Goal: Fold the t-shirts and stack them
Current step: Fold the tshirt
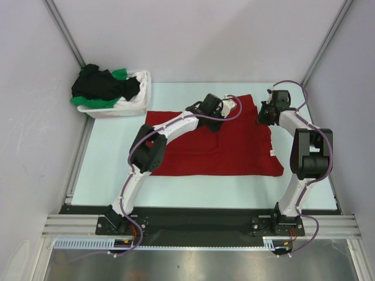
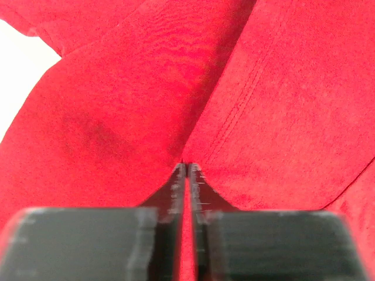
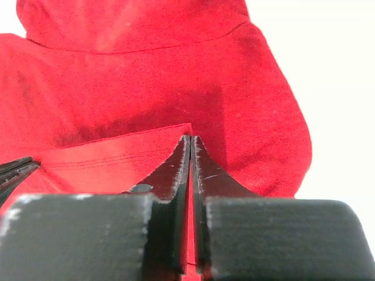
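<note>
A red t-shirt (image 1: pixel 234 153) lies spread on the table with a pale label (image 1: pixel 272 153) near its right edge. My left gripper (image 1: pixel 215 122) is down on the shirt's upper middle. In the left wrist view its jaws (image 2: pixel 187 167) are shut, with a thin strip of red cloth (image 2: pixel 117 105) pinched between them. My right gripper (image 1: pixel 265 115) sits at the shirt's top right corner. It is shut on a fold of the red cloth (image 3: pixel 146 76) too, tips (image 3: pixel 191 139) meeting at a stitched hem. Black (image 1: pixel 99 85) and green (image 1: pixel 119 74) t-shirts are heaped in the basket.
A white laundry basket (image 1: pixel 140 100) stands at the back left of the pale table (image 1: pixel 111 175), just left of the red shirt's sleeve. Grey walls and metal frame posts close in both sides. The arm bases sit on a black rail (image 1: pixel 199 221) at the near edge.
</note>
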`<control>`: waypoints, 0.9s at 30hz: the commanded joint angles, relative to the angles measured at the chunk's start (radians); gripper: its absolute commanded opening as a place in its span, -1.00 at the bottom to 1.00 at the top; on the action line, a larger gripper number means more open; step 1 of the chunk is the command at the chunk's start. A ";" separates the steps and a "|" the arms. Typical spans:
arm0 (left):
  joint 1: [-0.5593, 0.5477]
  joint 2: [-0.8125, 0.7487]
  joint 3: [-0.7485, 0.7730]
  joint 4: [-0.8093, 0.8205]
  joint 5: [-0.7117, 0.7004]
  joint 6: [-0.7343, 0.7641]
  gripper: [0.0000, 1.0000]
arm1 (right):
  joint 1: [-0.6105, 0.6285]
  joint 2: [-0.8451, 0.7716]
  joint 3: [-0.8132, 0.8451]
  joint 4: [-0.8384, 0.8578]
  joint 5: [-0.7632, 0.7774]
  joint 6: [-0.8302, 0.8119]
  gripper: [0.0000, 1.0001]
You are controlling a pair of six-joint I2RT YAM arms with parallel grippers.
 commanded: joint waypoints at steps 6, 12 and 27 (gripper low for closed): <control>-0.008 -0.010 0.041 -0.007 -0.035 0.030 0.29 | -0.008 0.013 0.013 0.005 0.041 0.042 0.00; 0.018 -0.114 0.063 -0.082 -0.082 0.079 0.35 | -0.026 -0.184 -0.102 -0.089 0.249 0.123 0.04; 0.110 -0.828 -0.904 -0.283 -0.160 0.479 0.21 | -0.125 -0.737 -0.655 -0.245 0.244 0.448 0.02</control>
